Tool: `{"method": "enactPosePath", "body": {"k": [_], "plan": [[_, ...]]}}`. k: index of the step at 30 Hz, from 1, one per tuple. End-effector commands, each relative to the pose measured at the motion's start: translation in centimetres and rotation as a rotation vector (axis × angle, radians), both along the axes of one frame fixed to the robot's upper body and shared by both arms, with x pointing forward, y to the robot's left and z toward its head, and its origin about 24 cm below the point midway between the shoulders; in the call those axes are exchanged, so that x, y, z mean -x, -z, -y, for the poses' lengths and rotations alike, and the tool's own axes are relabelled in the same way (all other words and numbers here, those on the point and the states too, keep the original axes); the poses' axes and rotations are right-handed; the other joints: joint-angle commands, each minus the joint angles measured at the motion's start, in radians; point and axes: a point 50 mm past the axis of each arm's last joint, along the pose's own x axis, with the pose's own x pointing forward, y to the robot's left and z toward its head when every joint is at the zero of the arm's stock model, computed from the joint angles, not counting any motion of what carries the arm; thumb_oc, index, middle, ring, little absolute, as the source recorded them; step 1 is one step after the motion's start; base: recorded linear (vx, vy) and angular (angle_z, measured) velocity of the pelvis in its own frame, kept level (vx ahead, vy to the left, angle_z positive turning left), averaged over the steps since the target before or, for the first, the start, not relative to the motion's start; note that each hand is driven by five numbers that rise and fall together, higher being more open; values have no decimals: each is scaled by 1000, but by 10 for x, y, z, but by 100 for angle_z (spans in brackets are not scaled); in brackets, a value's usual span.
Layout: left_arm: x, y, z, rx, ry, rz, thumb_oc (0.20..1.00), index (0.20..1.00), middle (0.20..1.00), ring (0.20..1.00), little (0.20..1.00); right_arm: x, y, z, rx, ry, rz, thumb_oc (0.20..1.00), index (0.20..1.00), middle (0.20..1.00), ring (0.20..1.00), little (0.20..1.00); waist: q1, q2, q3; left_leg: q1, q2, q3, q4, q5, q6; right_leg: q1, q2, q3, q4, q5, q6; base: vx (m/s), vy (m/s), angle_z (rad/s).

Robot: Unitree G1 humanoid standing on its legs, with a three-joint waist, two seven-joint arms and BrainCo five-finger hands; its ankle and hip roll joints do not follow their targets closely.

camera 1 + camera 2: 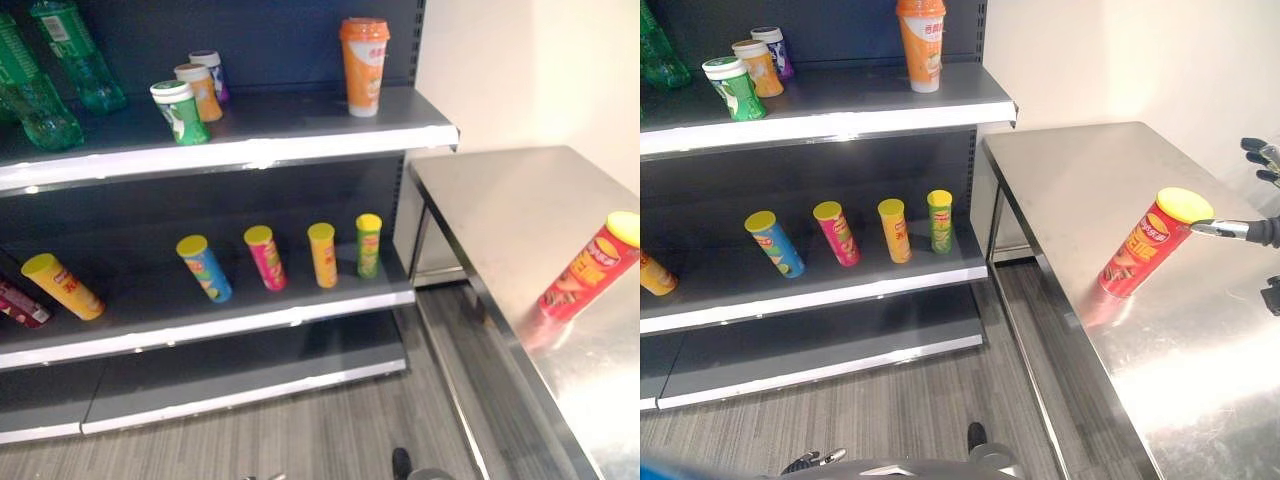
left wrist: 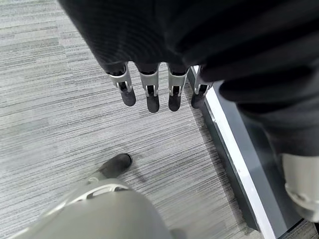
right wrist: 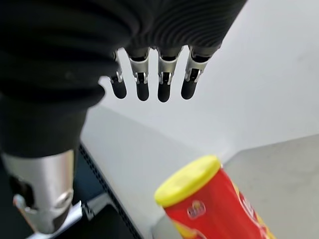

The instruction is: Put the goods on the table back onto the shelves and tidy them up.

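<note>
1. The dark shelving unit with pale front edges (image 1: 250, 150) stands against the wall, its right end just beside the table's far left corner.
2. The bare stainless-steel table (image 1: 1090, 190) carries one item, a red cylindrical snack can with a yellow lid (image 1: 1148, 243), standing near the table's left edge, well apart from the shelves.
3. On the top shelf, green plastic bottles (image 1: 60, 70) stand at the left end, three small lidded cups (green, orange, purple) (image 1: 180, 112) cluster near the middle, and a tall orange drink cup (image 1: 364, 65) stands towards the right end.
4. On the middle shelf, five slim yellow-lidded cans (image 1: 265, 257) stand in a row near the back: orange, blue, pink, orange, green.
5. The right hand (image 1: 1262, 232) is above the table, its thumb tip just beside the red can's lid, fingers (image 3: 142, 82) straight and apart, holding nothing.
6. The left hand (image 2: 149, 92) hangs over the grey floor beside the shelving's base, fingers straight, relaxed and empty.
</note>
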Motion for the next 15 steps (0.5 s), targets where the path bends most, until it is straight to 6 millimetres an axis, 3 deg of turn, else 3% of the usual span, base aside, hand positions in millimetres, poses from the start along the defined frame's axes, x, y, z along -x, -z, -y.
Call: {"method": "enactPosePath", "body": {"k": [1,9,15], "plan": [[-17,-9,-23,-63,68,31,1000,1000,1000,1000,1000,-8,-15,1,57,-10,14,1000,1000,1000,1000,1000,43,-40,11,-39,7,8,47,-40,-2,-34,-34,46,124,-176,63,0,0,0],[-18,-9,-24,-70,63,38,1000,1000,1000,1000,1000,-11,-18,5,191,21,-86,1000,1000,1000,1000,1000,45,-37,20,-34,12,-6,43,-39,-10,-34,-29,51,120,-177,63,0,0,0],[-17,-9,-21,-61,98,31,1000,1000,1000,1000,1000,-17,-18,7,191,30,-105,1000,1000,1000,1000,1000,50,-33,24,-28,15,0,42,-40,-12,-36,-22,63,107,-172,66,17,-17,-8]]}}
